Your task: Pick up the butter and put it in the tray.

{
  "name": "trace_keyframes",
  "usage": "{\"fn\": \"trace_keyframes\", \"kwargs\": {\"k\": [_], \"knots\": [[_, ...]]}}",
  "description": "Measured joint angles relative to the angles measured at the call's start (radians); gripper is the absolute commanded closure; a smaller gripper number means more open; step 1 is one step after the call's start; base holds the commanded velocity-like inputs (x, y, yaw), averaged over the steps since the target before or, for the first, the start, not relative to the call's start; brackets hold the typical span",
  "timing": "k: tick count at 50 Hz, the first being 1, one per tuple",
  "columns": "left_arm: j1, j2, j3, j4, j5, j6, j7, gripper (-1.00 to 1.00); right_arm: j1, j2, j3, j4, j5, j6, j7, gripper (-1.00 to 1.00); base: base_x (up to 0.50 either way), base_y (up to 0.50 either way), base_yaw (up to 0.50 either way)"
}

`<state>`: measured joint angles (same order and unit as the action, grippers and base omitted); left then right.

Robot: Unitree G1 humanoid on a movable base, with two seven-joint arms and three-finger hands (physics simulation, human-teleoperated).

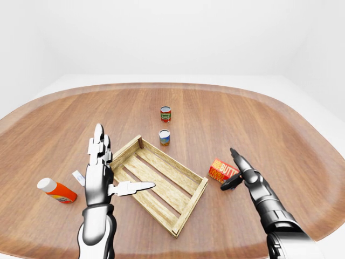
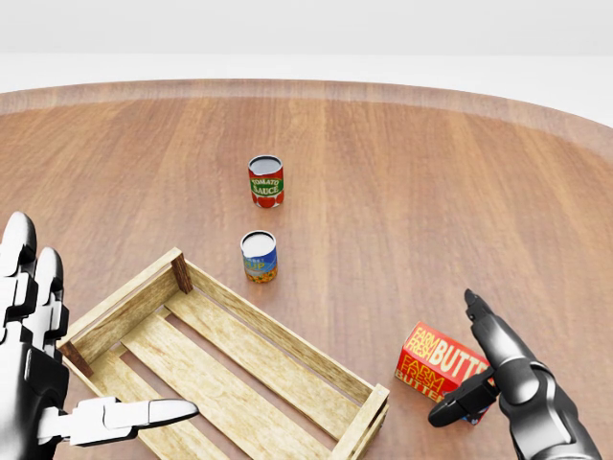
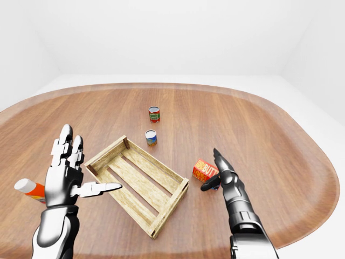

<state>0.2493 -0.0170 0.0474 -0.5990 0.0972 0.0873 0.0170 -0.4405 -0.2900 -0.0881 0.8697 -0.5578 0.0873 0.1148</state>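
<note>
The butter (image 2: 436, 361) is a red and orange box lying on the wooden table, to the right of the tray. The tray (image 2: 220, 369) is an empty wooden slatted crate at the lower middle. My right hand (image 2: 484, 359) is open, its fingers along the butter's right side and its thumb by the box's lower right corner, not closed round it. My left hand (image 1: 108, 167) is open and empty, raised over the tray's left end with fingers spread.
A tomato sauce can (image 2: 265, 180) and a second small can (image 2: 259, 256) stand above the tray. An orange bottle with a white cap (image 1: 56, 190) lies at the left, with a small white item (image 1: 78, 177) beside it.
</note>
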Motion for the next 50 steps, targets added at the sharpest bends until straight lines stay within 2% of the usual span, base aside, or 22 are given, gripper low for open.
{"fn": "trace_keyframes", "kwargs": {"k": [21,50], "knots": [[-0.005,0.001,-0.001,0.016,0.004,0.0,0.002,-1.0,-0.072,-0.009,0.029,0.15,0.05,0.0,-0.036,-1.0,0.0,0.0,0.0],[-0.015,0.002,0.004,0.036,0.004,0.0,0.006,-1.0,-0.141,0.003,0.069,0.271,-0.024,0.0,-0.057,-1.0,0.0,0.0,0.0]]}}
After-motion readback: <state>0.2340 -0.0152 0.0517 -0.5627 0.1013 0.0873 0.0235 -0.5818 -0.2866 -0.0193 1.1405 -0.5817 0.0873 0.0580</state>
